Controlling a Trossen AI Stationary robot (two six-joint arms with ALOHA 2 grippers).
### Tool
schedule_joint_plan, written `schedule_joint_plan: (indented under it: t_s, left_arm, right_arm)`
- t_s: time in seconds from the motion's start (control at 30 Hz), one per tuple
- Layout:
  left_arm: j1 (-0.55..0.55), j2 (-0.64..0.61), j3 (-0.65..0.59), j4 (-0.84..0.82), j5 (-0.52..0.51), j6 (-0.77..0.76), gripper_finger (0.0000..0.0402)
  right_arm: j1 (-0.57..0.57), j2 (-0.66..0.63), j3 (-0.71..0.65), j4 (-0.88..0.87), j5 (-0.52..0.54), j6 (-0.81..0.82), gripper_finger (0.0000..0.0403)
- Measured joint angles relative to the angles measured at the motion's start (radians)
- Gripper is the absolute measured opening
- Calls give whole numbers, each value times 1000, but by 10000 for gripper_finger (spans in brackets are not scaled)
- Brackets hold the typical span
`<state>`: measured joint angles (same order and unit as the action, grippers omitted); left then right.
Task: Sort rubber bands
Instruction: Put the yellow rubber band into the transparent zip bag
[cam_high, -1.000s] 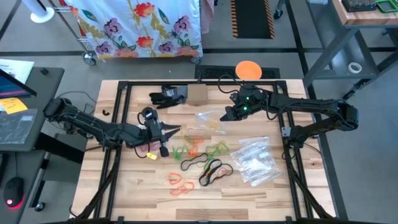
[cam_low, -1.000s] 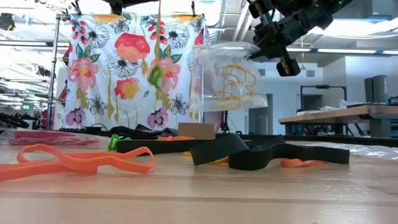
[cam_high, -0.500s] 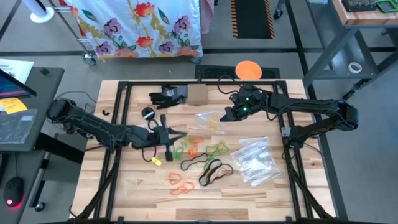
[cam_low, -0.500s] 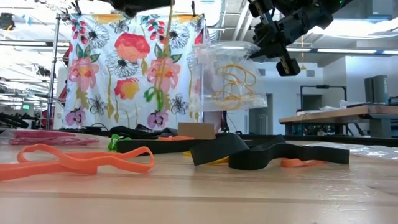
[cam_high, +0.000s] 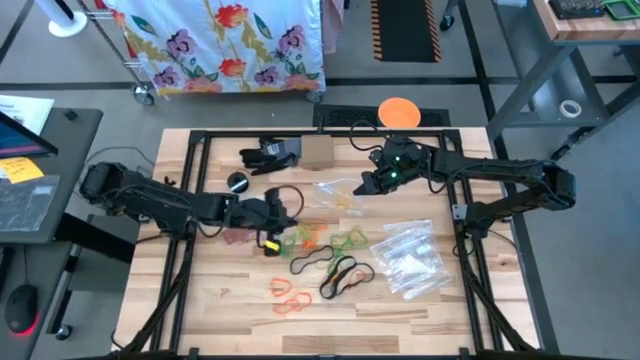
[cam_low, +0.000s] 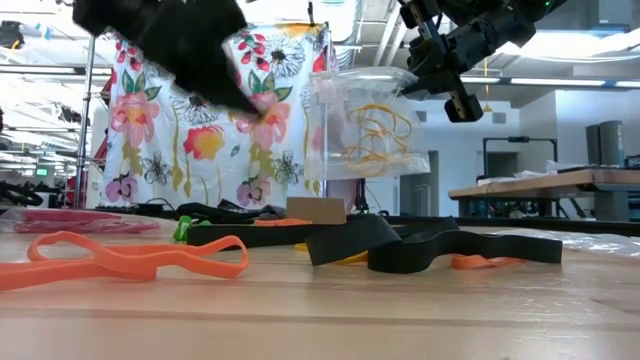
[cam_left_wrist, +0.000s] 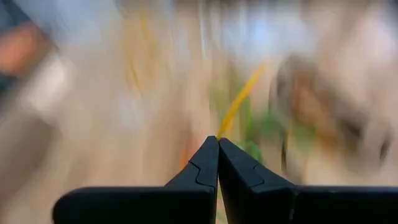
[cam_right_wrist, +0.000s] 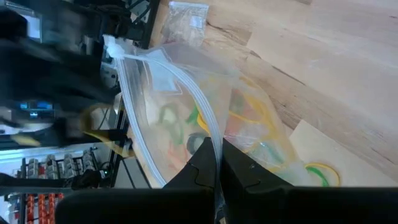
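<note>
Yellow rubber band (cam_left_wrist: 239, 102) is pinched in the closed left end effector (cam_left_wrist: 217, 144) over the worktop (cam_high: 430, 310), while the right end effector (cam_right_wrist: 216, 155) is clamped on a clear bag (cam_low: 365, 125) held aloft.

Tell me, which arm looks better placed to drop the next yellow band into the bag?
Probably the left. Its gripper is shut on a yellow band beside the loose bands, while the right gripper is busy holding up the clear bag.
</note>
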<state>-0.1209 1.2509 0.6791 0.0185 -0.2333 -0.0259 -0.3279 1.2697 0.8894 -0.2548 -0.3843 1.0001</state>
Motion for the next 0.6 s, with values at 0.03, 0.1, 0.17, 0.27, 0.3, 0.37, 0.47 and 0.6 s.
schedule_joint_plan:
  t_s: [0.03,0.1,0.17,0.27,0.3,0.37,0.47,0.6]
  left_arm:
    - [8,8,0,-12,-11,13,0]
    - [22,17,34,82,-40,-4,0]
    - [39,45,57,50,18,-17,0]
    - [42,72,78,-43,32,8,0]
    - [41,65,84,-45,16,-7,0]
    - [42,52,109,5,-6,-12,0]
    - [32,52,100,-26,-50,-15,0]
    - [33,55,107,-101,-128,-44,0]
  right_arm:
    - [0,0,0,0,0,1,0]
    - [0,0,1,3,0,-3,0]
    - [0,0,1,-2,0,-2,0]
    - [0,0,1,-10,0,-3,0]
    - [0,0,1,-10,0,-3,0]
    - [0,0,1,-10,0,-7,0]
    - [0,0,1,-17,0,-7,0]
    - [0,0,1,-27,0,-6,0]
